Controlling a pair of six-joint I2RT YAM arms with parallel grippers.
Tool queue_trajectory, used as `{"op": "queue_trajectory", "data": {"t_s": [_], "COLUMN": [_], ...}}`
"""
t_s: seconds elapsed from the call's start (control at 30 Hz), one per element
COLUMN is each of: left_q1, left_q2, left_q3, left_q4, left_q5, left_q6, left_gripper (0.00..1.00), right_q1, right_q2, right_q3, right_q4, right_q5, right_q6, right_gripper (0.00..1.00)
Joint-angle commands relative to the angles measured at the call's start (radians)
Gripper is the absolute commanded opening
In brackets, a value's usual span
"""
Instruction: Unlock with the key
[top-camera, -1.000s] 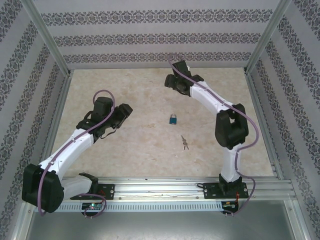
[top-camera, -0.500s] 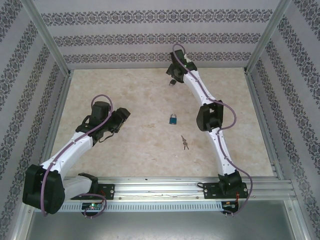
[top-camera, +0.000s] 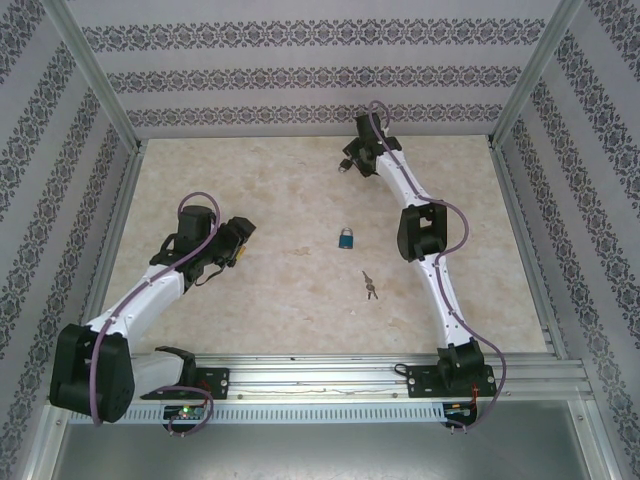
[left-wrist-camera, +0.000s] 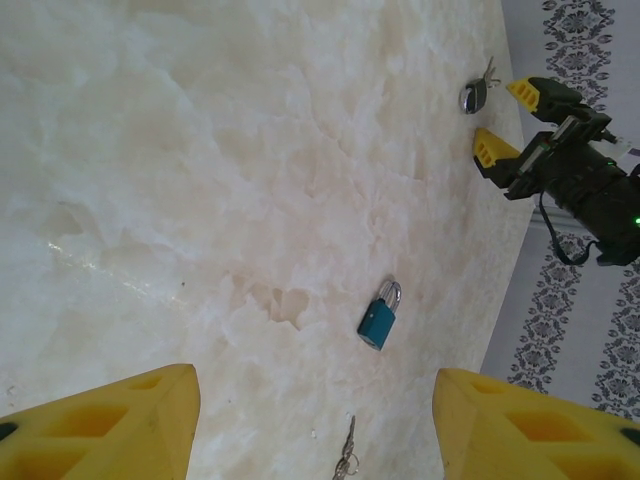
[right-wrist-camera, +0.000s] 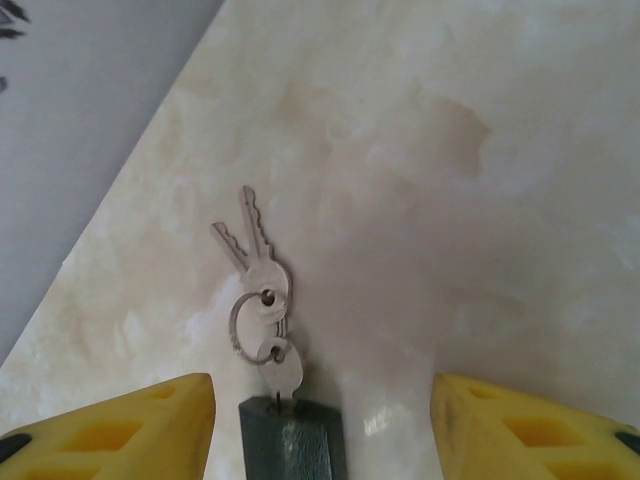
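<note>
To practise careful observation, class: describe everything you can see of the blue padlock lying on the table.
The blue padlock is small, with a teal-blue, metallic-looking body and a silver shackle that appears to be pushed home. It lies flat near the middle of the pale marbled table, with its shackle end pointing towards the far wall. Nothing touches it. The loose keys lie apart from it on its near side.

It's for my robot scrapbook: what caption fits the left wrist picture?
Left gripper open above the marble table, a teal padlock and keys lying ahead.
</note>
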Motion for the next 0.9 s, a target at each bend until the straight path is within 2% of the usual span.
{"op": "queue_trajectory", "data": {"t_s": [0.0,0.17,0.37,0.57,0.87], "left_q1": [0.014,0.017,0.024,0.023,0.026], "left_q2": [0.023,0.047,0.081,0.136,0.105], "left_q3": [-0.019,-0.026,-0.03,-0.047,-0.014], "left_q4": [0.067,0.088,0.117,0.189,0.126], "left_q5": [0.03,0.042,0.052,0.089,0.07], "left_q6": [-0.023,-0.035,-0.042,-0.078,-0.033], "left_gripper": [0.62,0.62,0.62,0.6,0.6], "right_q1": [0.001,-0.012,-0.019,-0.003,0.05], "right_q2": [0.057,0.102,0.146,0.14,0.07], "right_q3": [0.041,0.046,0.074,0.06,0.004], "right_q4": [0.099,0.177,0.229,0.199,0.12], "right_q5": [-0.073,-0.104,-0.195,-0.316,-0.404], "right_q6": [0.077,0.129,0.133,0.065,-0.094], "right_gripper": [0.59,0.61,0.55,0.51,0.48]}}
